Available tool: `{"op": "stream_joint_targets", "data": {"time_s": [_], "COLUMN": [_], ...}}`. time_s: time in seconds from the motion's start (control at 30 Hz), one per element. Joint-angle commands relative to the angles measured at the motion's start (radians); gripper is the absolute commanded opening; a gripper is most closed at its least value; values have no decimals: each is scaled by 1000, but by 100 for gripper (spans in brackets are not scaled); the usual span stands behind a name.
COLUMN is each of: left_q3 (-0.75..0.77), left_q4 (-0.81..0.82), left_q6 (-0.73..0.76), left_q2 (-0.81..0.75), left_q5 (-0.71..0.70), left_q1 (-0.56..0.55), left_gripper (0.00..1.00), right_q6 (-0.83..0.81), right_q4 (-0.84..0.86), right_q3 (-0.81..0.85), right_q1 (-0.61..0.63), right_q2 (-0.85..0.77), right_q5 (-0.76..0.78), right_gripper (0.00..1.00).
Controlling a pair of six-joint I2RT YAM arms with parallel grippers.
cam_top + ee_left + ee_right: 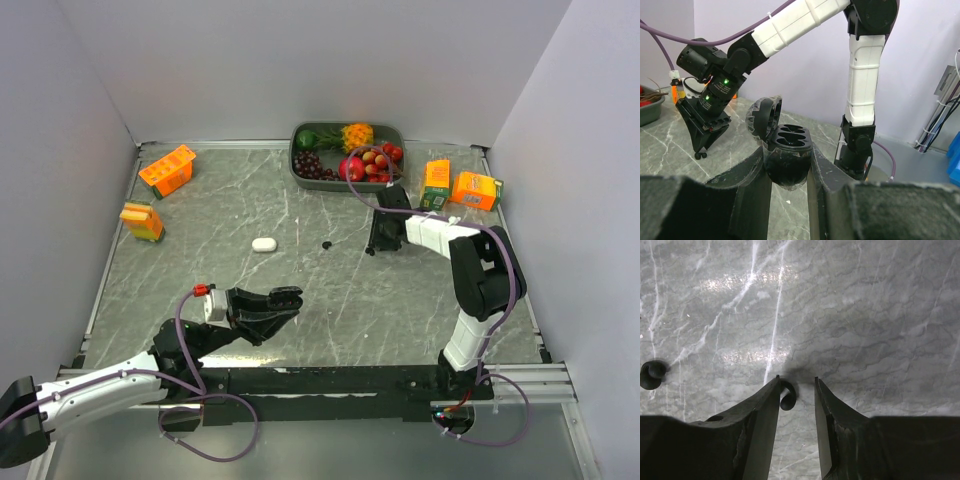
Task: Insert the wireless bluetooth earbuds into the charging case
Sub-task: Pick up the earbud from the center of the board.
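A tray (294, 160) of fruit sits at the back of the counter (350, 300). Two cartons (167, 170) lie at the back left, and two more cartons (476, 189) lie right of the tray. Near the middle lies a charging case (264, 244). Right of it is an earbud (327, 245), then the right gripper (376, 247), with a second earbud (788, 396) between its fingers. In front, the left gripper (290, 297) holds a second case (789, 150).

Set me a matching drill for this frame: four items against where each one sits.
Items:
1. black charging case
2. white case
3. black earbud
4. fruit tray

Places:
A. at the far edge of the table
B. between the open right gripper's fingers
C. clamped in the left gripper, lid open
D. lying alone mid-table

Pairs: 1-C, 2-D, 3-B, 4-A
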Motion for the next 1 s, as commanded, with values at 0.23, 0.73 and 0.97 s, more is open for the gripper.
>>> {"op": "stream_joint_targets", "data": {"time_s": [0.23,0.73,0.97], "left_q3": [23,26,22], "left_q4": [42,40,51], "left_q6": [-11,-19,-20], "left_q2": [10,18,21], "left_q5": [-3,11,11], "left_q1": [-4,-5,-8], "left_gripper": [1,1,1], "right_q6": [31,39,40], "right_q4": [27,28,28], "right_q3": [-57,-49,-55], "right_q1": [-2,45,62], "right_q2": [-70,-35,-39], "right_q5": [-7,-39,-39], "right_gripper": [40,33,18]}}
